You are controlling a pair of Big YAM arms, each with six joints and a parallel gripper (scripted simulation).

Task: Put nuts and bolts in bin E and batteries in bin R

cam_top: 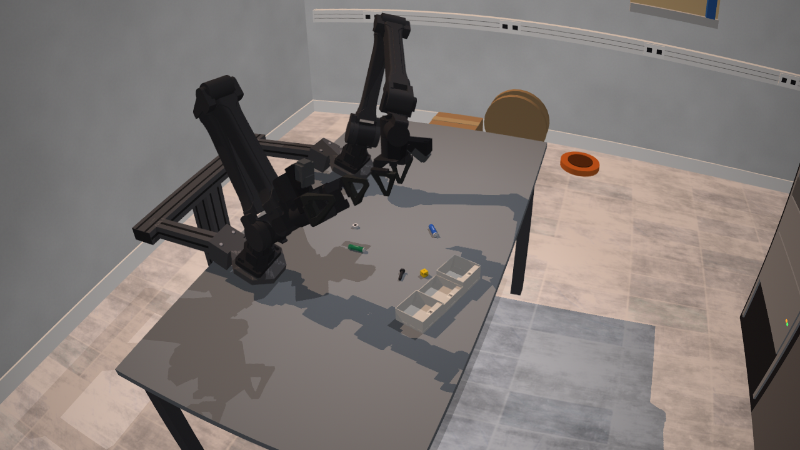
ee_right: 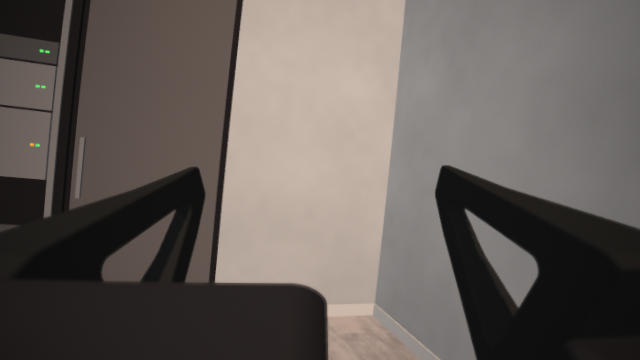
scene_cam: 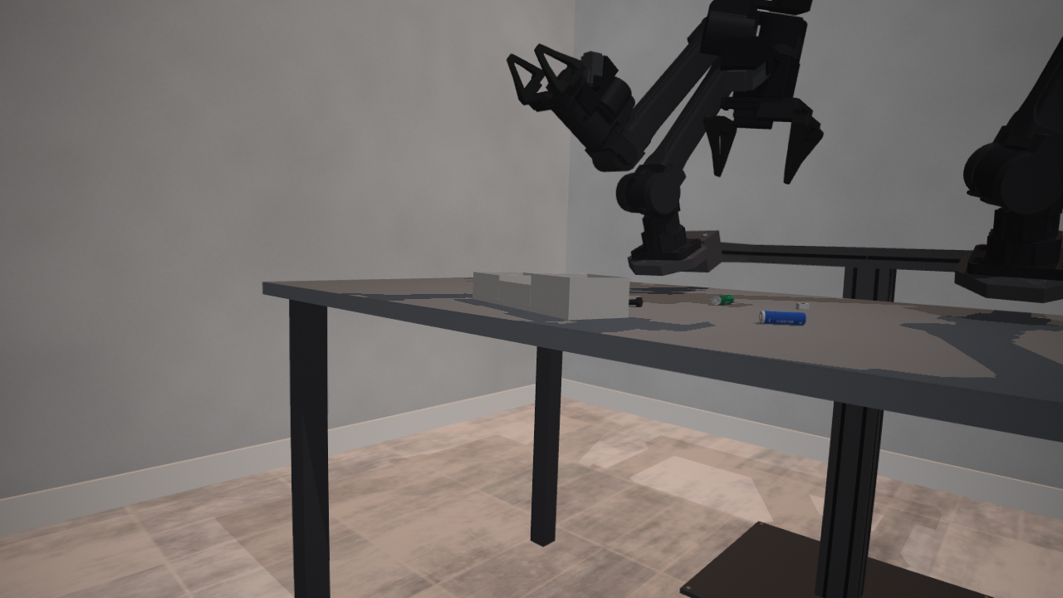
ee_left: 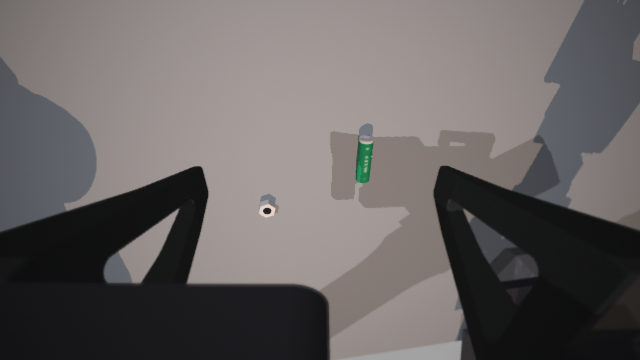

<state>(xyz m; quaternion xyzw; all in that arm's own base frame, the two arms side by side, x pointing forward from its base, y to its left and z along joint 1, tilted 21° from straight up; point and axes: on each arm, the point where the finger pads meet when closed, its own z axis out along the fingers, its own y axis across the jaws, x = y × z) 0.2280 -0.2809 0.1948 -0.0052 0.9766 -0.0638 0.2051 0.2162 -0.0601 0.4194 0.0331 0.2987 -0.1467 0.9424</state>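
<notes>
I have left jaws (cam_top: 393,187) (scene_cam: 752,178) and right jaws (cam_top: 354,187) (scene_cam: 524,51) wide apart, my left wrist view showing the green battery (cam_top: 356,248) (scene_cam: 722,300) (ee_left: 364,162) at two o'clock and the nut (cam_top: 355,225) (scene_cam: 802,306) (ee_left: 261,209) at eight, both outside the bins (cam_top: 410,320) (scene_cam: 595,297).
</notes>
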